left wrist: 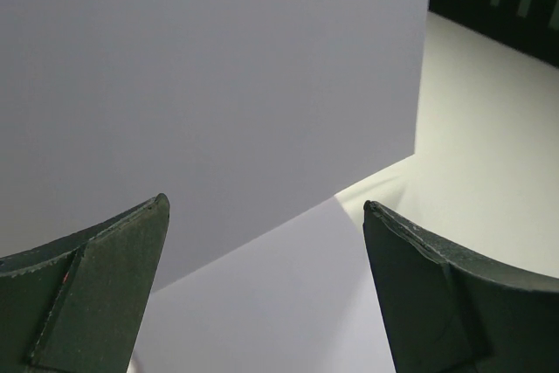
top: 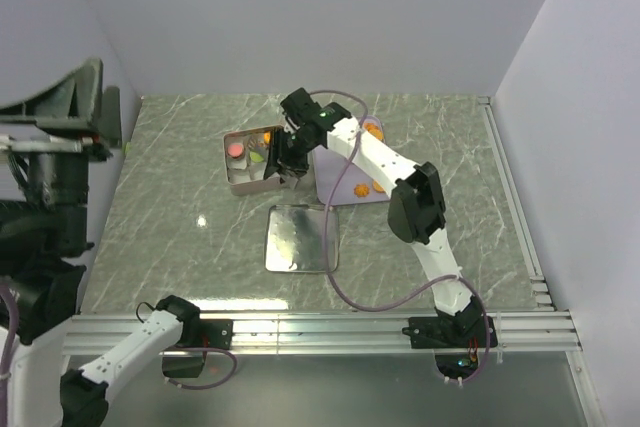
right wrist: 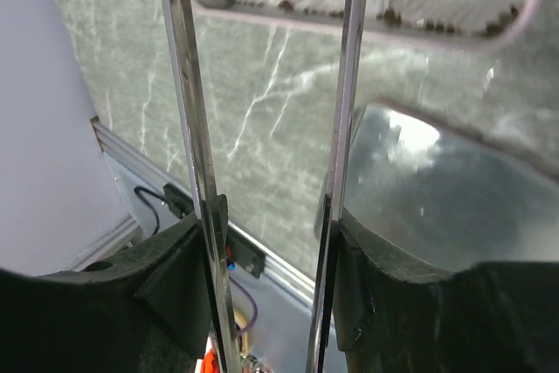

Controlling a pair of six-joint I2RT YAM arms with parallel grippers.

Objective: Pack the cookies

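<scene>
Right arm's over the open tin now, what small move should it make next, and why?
Probably lift the right gripper clear of the tin and swing it toward the lavender tray. Its jaws stand apart with nothing between them, and orange cookies lie on that tray, not yet packed.

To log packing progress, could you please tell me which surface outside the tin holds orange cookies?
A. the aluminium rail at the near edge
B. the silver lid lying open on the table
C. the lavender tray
C: a few orange cookies lie on the lavender tray, just right of the open tin.
</scene>
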